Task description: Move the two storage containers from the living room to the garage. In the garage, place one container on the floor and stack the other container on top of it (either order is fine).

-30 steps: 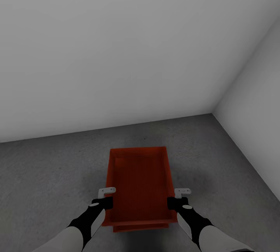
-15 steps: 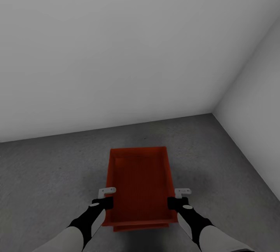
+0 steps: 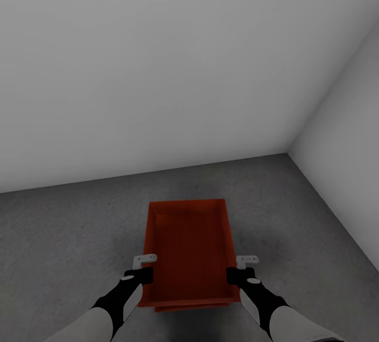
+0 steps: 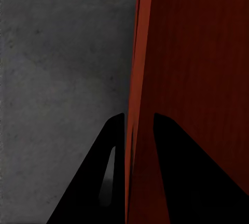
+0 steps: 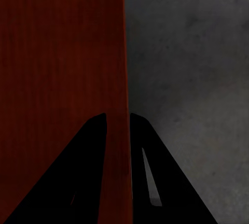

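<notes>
Two pincers, left (image 3: 146,268) and right (image 3: 243,268), clamp upper storage container (image 3: 189,247); second container (image 3: 190,308) beneath.

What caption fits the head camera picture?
Both grippers, left gripper and right gripper, clamp an orange-red container above the grey floor.

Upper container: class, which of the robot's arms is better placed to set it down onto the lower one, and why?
Neither alone. The left gripper pinches the upper container's left wall, the right gripper its right wall, symmetrically, so both should lower together onto the lower container.
</notes>
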